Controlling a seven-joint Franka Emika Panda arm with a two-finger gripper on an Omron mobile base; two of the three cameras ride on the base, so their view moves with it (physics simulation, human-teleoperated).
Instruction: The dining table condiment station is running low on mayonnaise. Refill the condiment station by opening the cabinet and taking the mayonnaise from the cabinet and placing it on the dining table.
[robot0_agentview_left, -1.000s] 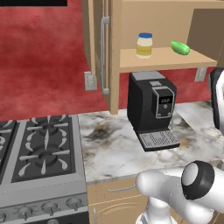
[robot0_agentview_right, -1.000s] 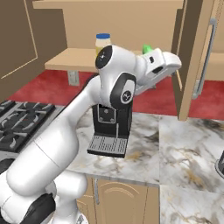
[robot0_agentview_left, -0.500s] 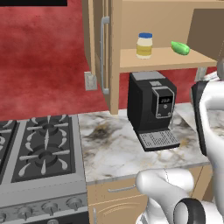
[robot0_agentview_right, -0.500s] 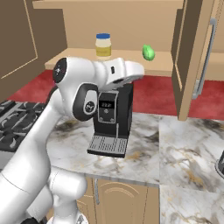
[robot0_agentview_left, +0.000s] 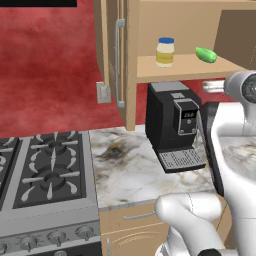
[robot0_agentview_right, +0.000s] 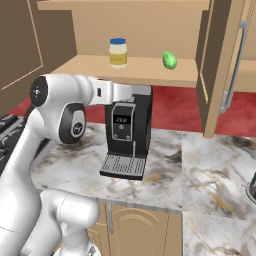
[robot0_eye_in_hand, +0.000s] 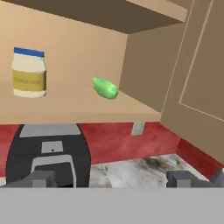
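Hand view shows my claw (robot0_eye_in_hand: 111, 179) released, its two dark fingertips (robot0_eye_in_hand: 41, 178) spread wide apart and gripping nothing, level with the top of the black coffee machine (robot0_eye_in_hand: 48, 153). Above that machine, the cabinet (robot0_agentview_right: 135, 70) stands with both doors swung open. On its shelf the mayonnaise (robot0_eye_in_hand: 28, 72) sits upright, with a green cucumber-shaped item (robot0_eye_in_hand: 105, 88) near it, well apart from my claw.

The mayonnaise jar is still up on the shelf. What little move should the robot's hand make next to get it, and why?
Probably rise and reach toward the mayonnaise jar. The cabinet doors stand open, and the jar sits upright on the shelf, apart from the green item. In the hand view the gripper is open and empty, below shelf level over the coffee machine, so it must climb first.
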